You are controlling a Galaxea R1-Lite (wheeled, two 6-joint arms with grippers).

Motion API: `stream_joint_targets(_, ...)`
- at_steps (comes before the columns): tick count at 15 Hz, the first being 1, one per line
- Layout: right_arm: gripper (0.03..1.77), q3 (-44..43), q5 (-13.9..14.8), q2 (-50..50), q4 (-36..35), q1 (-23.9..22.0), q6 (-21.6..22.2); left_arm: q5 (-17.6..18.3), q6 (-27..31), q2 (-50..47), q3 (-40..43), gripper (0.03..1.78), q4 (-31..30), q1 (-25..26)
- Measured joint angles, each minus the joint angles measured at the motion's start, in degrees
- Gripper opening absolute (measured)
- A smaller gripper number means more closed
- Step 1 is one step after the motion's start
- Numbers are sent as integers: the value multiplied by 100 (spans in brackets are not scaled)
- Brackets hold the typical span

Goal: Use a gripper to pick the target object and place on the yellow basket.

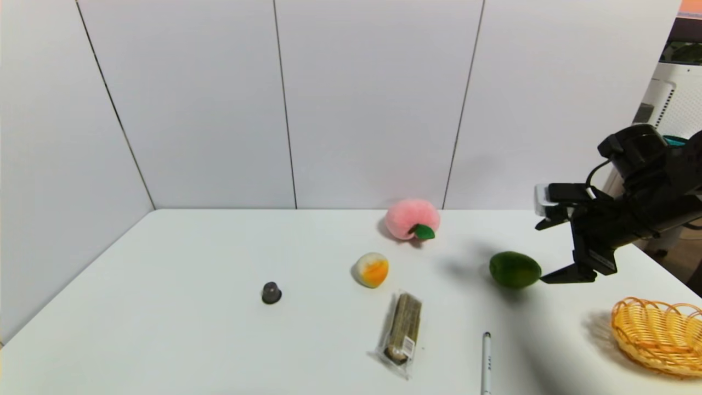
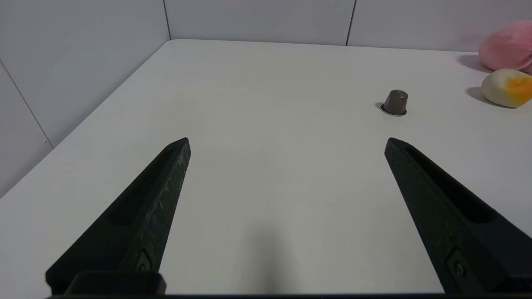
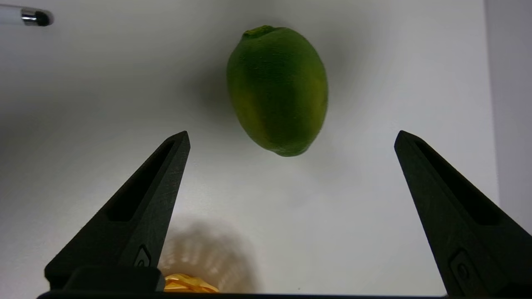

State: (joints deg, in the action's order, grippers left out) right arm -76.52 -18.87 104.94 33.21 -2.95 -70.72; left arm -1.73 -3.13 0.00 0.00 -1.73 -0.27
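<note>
Right claw [image 1: 543, 252]: I see it reaching in from the desk's right side, tilted down, fingers spread wide, tips just beside the green mango [image 1: 514, 269] and not touching it. Mango: lying on the white desk [image 1: 219, 274], between the claw and the plush peach [image 1: 412, 219]. Yellow basket [image 1: 658, 334]: at the desk's near right corner, apart from the mango. Left claw [image 2: 286, 143]: I see it spread, low over bare desk, near a brown coffee capsule [image 2: 395, 102].

Peach [image 1: 411, 218], ball [image 1: 371, 269], capsule [image 1: 271, 292], snack pkt [image 1: 402, 333], pen [image 1: 486, 362]
</note>
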Motion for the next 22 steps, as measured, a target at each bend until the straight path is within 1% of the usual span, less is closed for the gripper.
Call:
stream_joint_targets(4,170,-575,-171,315,852,-27,-28,0,0,0,0,169,0,0)
stream_joint_targets(7,170,-903,-425,532,1180,-29,-23,0,2,0,0,169,0,0)
stream_joint_targets(18,170,-1391,-402,1452,1134,63,-41,0,2,0,0,169,0,0)
stream_joint_targets(22,170,-1435,-369,1703,1062,78,-37,0,0,0,0,169,0,0)
